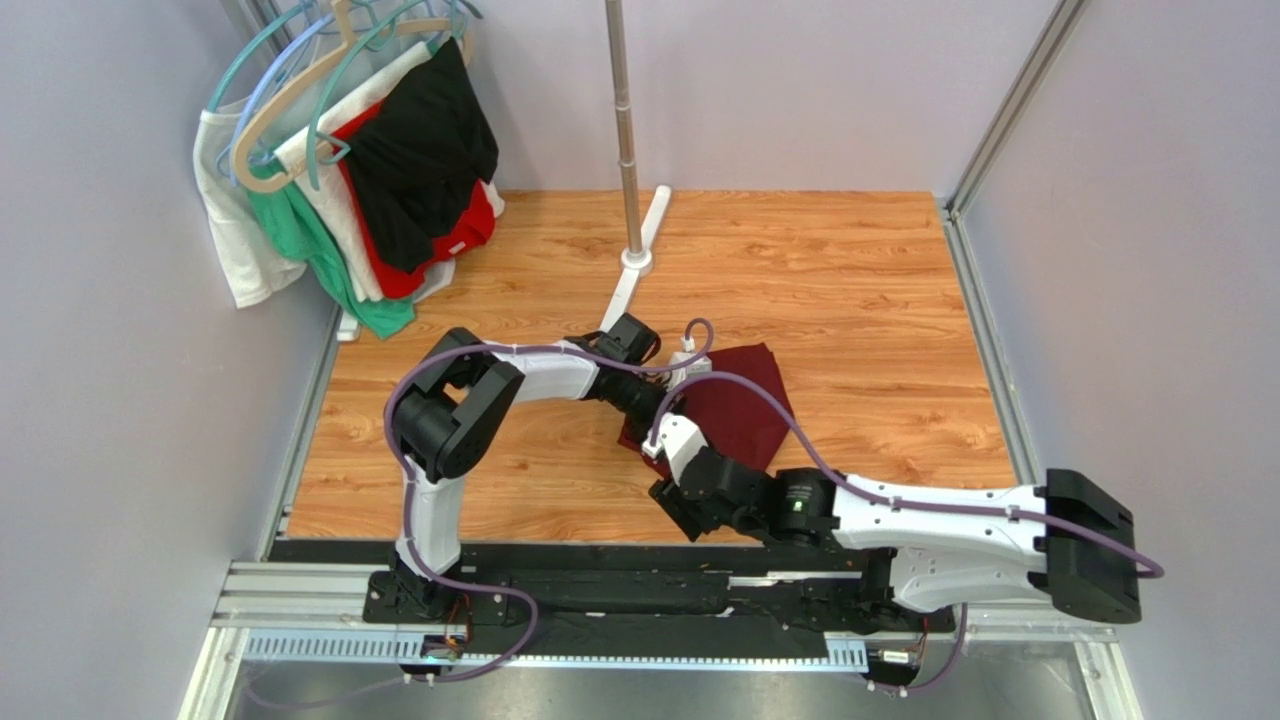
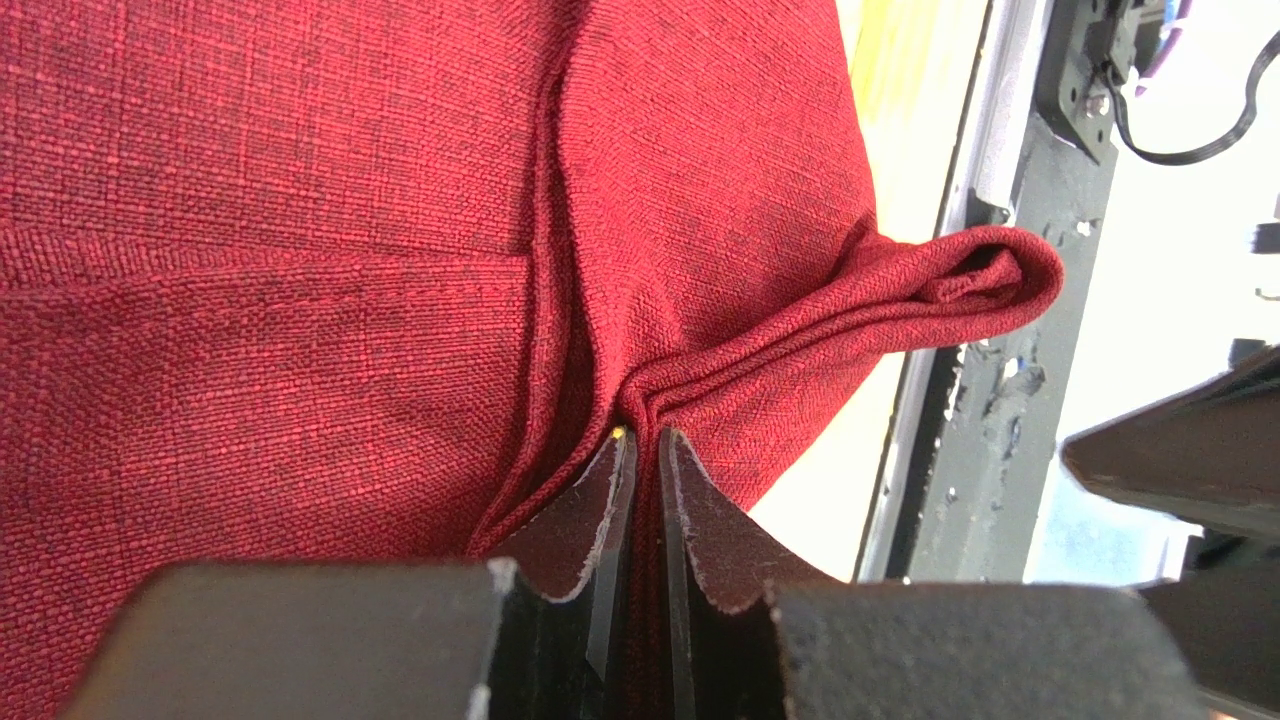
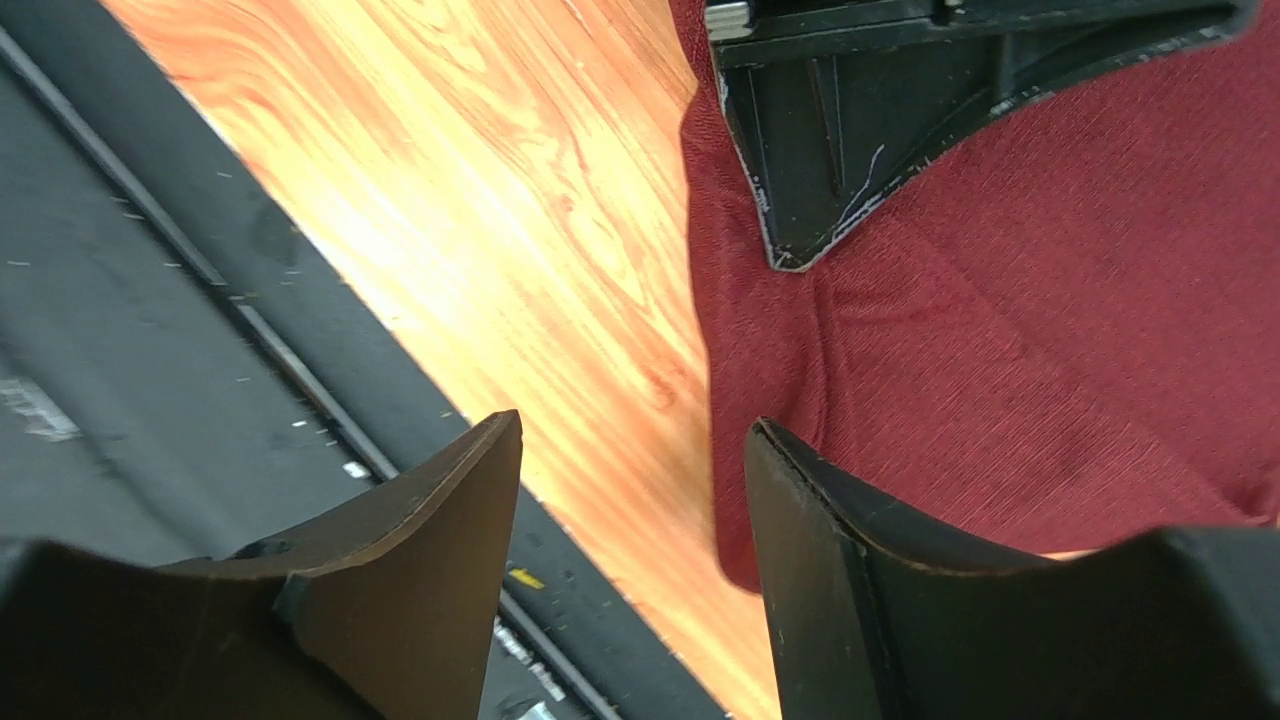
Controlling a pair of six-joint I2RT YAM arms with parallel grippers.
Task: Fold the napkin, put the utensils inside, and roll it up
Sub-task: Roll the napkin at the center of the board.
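Left gripper point(image 2: 642, 443): jaws narrow, nearly together, pinching a raised ridge of the napkin point(image 2: 301, 225) between the tips. Cloth bunches up into the pinch, with creases running out from it. Just right of the pinch, a fold of the same cloth sticks out sideways as a small rolled loop point(image 2: 977, 285).

Right gripper point(image 3: 631, 435): jaws wide apart, nothing between them. It sits low at the napkin's near-left edge. One finger is over the cloth edge, the other over bare wood and the black rail point(image 3: 150, 375). Can't tell if either tip touches anything. One left finger point(image 3: 842, 150) shows at the top of the right wrist view, down on the cloth, close to the right gripper.

Napkin is dark maroon and partly folded, and lies on the wooden tabletop point(image 1: 842, 285) near the middle, a bit toward the near side. Its left part is hidden under both wrists in the top view. The right part lies flat, with one corner pointing to the far side.

Further out, a metal pole point(image 1: 624, 105) on a white foot stands at the far middle. Garments on hangers point(image 1: 376, 165) in red, black, white and green hang in the far-left corner, well apart from the napkin.
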